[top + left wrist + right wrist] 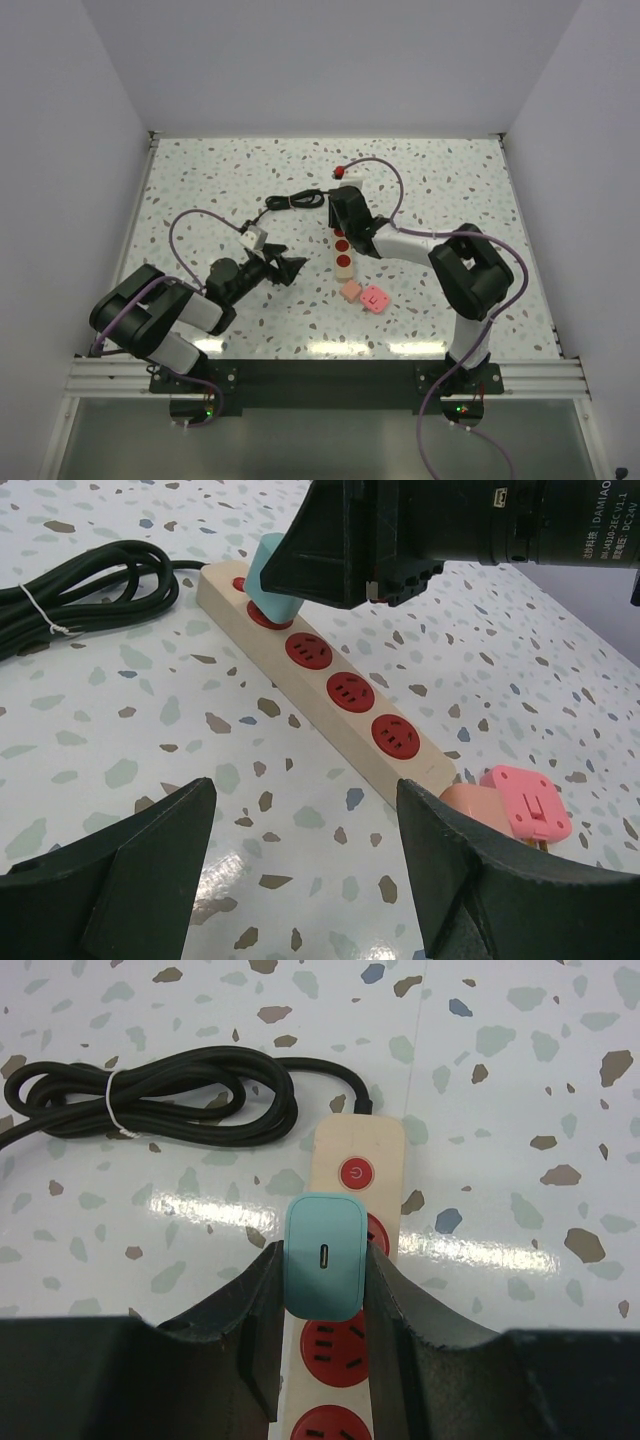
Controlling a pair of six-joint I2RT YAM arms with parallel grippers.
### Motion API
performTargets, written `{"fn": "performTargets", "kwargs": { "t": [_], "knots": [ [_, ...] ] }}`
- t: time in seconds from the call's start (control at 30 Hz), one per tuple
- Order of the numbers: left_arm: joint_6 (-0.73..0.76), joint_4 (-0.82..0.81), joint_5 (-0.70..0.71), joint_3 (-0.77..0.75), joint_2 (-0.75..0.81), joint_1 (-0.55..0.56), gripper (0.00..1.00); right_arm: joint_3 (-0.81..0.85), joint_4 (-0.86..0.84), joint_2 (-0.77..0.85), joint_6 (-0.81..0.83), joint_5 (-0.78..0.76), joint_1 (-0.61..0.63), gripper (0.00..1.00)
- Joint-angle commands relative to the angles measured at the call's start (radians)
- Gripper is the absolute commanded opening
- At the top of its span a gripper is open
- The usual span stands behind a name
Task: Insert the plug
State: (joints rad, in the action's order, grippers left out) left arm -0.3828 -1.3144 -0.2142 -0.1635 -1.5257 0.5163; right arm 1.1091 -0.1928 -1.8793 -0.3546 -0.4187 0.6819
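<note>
Speckled table (450, 200), walled in white: teal plug (324, 1270) held at the power strip (344, 262).

Right arm (420, 243): jaws clamped on the plug's two flat sides, port face towards the wrist camera. The plug stands over the first red socket, just beside the red switch (356, 1173), at the cord end of the strip; from the left wrist view its lower end meets that socket at a slight tilt, and whether the pins are seated cannot be told. Left arm (190, 310): jaws apart, gripping nothing, low over the table and facing the strip. Bundled black cord (150, 1095) lies beyond the switch end. Two pink adapters (375, 298) sit together just off the strip's other end.
</note>
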Motion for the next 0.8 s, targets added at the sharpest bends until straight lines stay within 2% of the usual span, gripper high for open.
{"fn": "performTargets", "kwargs": {
  "t": [0.0, 0.33, 0.57, 0.77],
  "knots": [
    [-0.005, -0.109, -0.019, 0.010, 0.001, -0.012, 0.78, -0.081, 0.311, -0.136, 0.002, -0.006, -0.012, 0.00],
    [-0.013, -0.109, -0.031, 0.025, 0.035, -0.012, 0.78, -0.028, 0.348, -0.135, 0.029, 0.038, -0.022, 0.00],
    [-0.014, -0.115, -0.033, 0.032, 0.036, -0.016, 0.78, -0.144, 0.306, -0.112, -0.004, 0.090, -0.001, 0.00],
    [-0.031, -0.141, -0.057, 0.033, 0.021, -0.018, 0.78, -0.103, 0.337, -0.162, 0.014, 0.167, -0.015, 0.00]
  ]
}}
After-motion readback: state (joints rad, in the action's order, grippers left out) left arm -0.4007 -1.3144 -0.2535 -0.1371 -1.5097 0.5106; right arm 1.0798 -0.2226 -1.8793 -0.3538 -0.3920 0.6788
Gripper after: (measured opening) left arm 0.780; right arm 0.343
